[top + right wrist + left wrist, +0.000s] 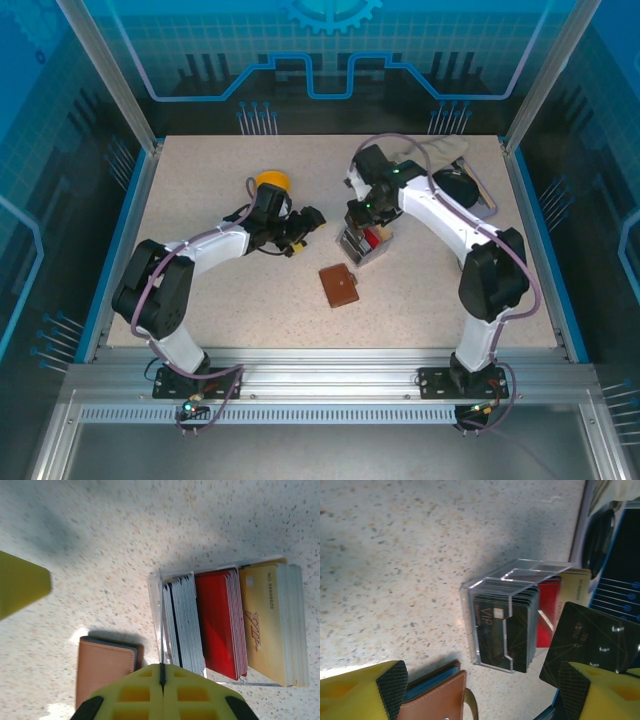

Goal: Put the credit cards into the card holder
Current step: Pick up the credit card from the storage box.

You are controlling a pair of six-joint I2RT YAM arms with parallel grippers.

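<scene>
Progress: early; holder (pixel 339 285) lies shut on the table, near the box (pixel 156 610); no card seen in it
Right gripper (pixel 161 680): pressed shut above the box; seemingly pinching a black card (pixel 590 640) by its edge, lifted clear of the box
Left gripper (pixel 481 687): wide apart; empty; hangs over bare table, left of the box
Box contents: three upright stacks; black-grey stack (pixel 182 625); red stack (pixel 217 625); gold stack (pixel 265 625)
Left to do: open the holder; slot the black card; then the others
Writing: "VIP" on the front black card in the box; "VIP" on the gold stack's top card, plus "NO" and a row of digits, apparently eights
</scene>
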